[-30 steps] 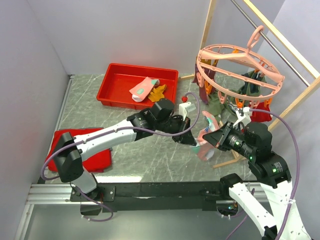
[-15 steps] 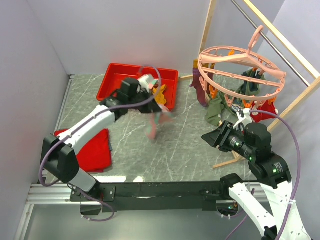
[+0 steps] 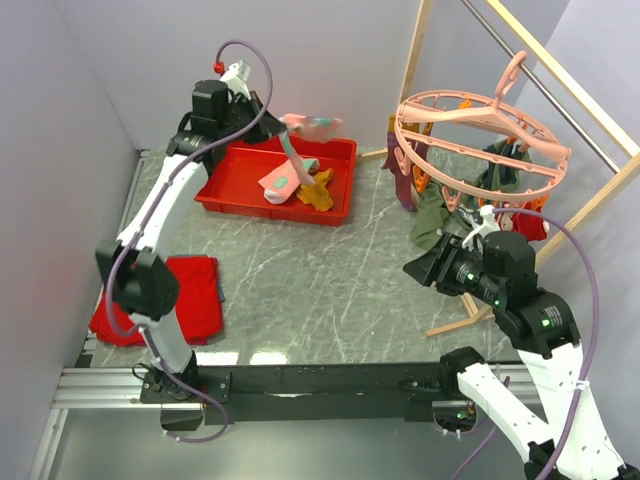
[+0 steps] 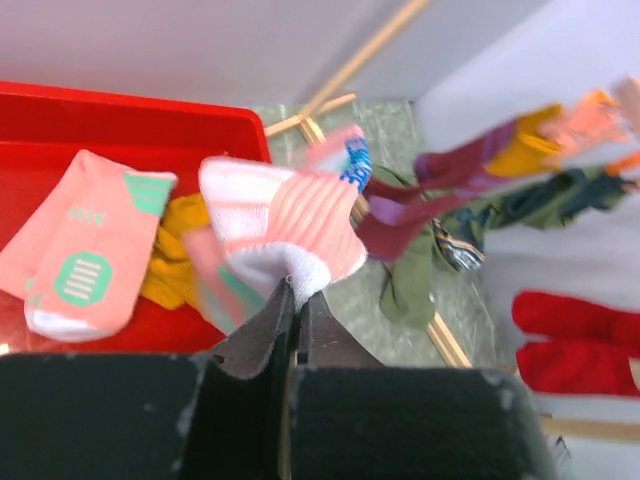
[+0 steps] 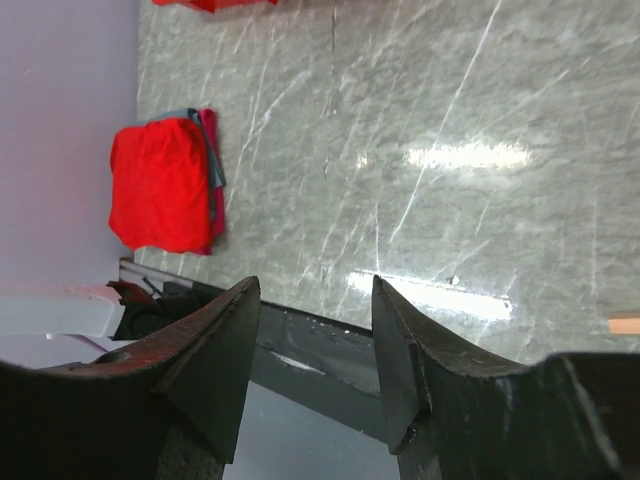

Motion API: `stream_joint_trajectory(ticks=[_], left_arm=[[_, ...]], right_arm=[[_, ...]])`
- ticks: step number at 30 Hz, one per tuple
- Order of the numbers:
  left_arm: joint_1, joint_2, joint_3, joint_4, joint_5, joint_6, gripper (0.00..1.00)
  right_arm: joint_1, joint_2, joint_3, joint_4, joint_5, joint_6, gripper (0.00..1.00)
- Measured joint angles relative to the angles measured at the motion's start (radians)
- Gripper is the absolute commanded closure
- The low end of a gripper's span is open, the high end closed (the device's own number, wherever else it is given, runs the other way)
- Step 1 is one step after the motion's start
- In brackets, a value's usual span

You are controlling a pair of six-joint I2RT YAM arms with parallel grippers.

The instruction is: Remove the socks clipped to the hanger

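Note:
My left gripper point(image 3: 278, 127) reaches to the back left and is shut on the white cuff of a pink sock point(image 3: 310, 124), which hangs blurred above the red tray point(image 3: 232, 187). In the left wrist view the jaws point(image 4: 295, 290) pinch that pink sock point(image 4: 285, 220). In the tray lie a pink sock with mint patches point(image 3: 281, 181) and a mustard sock point(image 3: 316, 190). The pink ring hanger point(image 3: 480, 130) hangs at the right, with maroon point(image 3: 404, 186), olive green point(image 3: 432, 215) and red point(image 3: 521, 226) socks clipped to it. My right gripper point(image 3: 425, 268) stands open and empty just below the hanger.
A flat red cloth point(image 3: 165, 295) lies at the left near the front edge and also shows in the right wrist view point(image 5: 165, 185). A wooden-framed rail point(image 3: 560, 90) carries the hanger, its foot point(image 3: 455, 325) resting on the grey marbled table.
My left arm swung from mid-table to the back left, carrying the pink sock away from the hanger to above the tray. My right gripper opened, letting go of that sock.

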Motion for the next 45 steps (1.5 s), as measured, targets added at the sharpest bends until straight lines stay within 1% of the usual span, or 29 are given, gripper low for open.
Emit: stream_joint_trajectory(ticks=[2,3,5,8,10,12,14,17,21,24,25,27,29,32,36,38,43,45], left_arm=[[0.017,0.058,0.021,0.021,0.016,-0.017,0.80],[0.023,0.084,0.025,0.028,0.024,-0.025,0.67],[0.032,0.151,0.037,0.040,0.049,-0.051,0.51],[0.036,0.225,0.039,0.038,0.068,-0.073,0.41],[0.035,0.260,0.039,0.028,0.066,-0.074,0.27],[0.030,0.270,0.039,0.008,0.050,-0.050,0.16],[0.019,0.270,0.049,-0.007,0.038,-0.024,0.16],[-0.002,0.269,0.058,0.036,0.054,-0.009,0.16],[-0.042,0.264,-0.008,0.211,0.132,-0.013,0.13],[-0.089,0.265,-0.052,0.306,0.171,0.001,0.12],[-0.120,0.275,-0.056,0.341,0.187,0.015,0.12],[-0.171,0.306,-0.038,0.401,0.208,0.047,0.12],[-0.212,0.355,0.010,0.452,0.226,0.061,0.09],[-0.256,0.418,0.035,0.559,0.249,0.072,0.08],[-0.272,0.476,0.038,0.663,0.265,0.086,0.04],[-0.277,0.502,0.047,0.703,0.265,0.091,0.05],[-0.291,0.576,0.113,0.772,0.234,0.108,0.04],[-0.302,0.604,0.137,0.796,0.214,0.108,0.08]], right_arm=[[0.000,0.005,0.026,-0.011,0.014,-0.010,0.44],[0.000,0.006,0.037,-0.015,0.020,-0.013,0.44],[0.000,0.010,0.058,-0.025,0.031,-0.020,0.44],[0.000,0.014,0.074,-0.037,0.049,-0.030,0.43],[0.000,0.019,0.075,-0.049,0.057,-0.034,0.43],[0.000,0.027,0.075,-0.058,0.063,-0.039,0.43],[0.000,0.039,0.075,-0.062,0.064,-0.042,0.43],[0.000,0.055,0.075,-0.065,0.065,-0.045,0.43],[0.000,0.074,0.075,-0.066,0.065,-0.050,0.43],[0.000,0.084,0.076,-0.075,0.065,-0.055,0.43],[0.000,0.085,0.077,-0.080,0.065,-0.055,0.43],[0.000,0.089,0.084,-0.096,0.067,-0.055,0.43],[0.000,0.092,0.101,-0.120,0.070,-0.056,0.42],[0.000,0.092,0.138,-0.156,0.079,-0.056,0.42],[0.000,0.092,0.191,-0.209,0.093,-0.057,0.42],[0.000,0.092,0.210,-0.236,0.101,-0.060,0.42],[0.000,0.098,0.238,-0.296,0.108,-0.065,0.42],[0.000,0.103,0.253,-0.318,0.111,-0.067,0.42]])
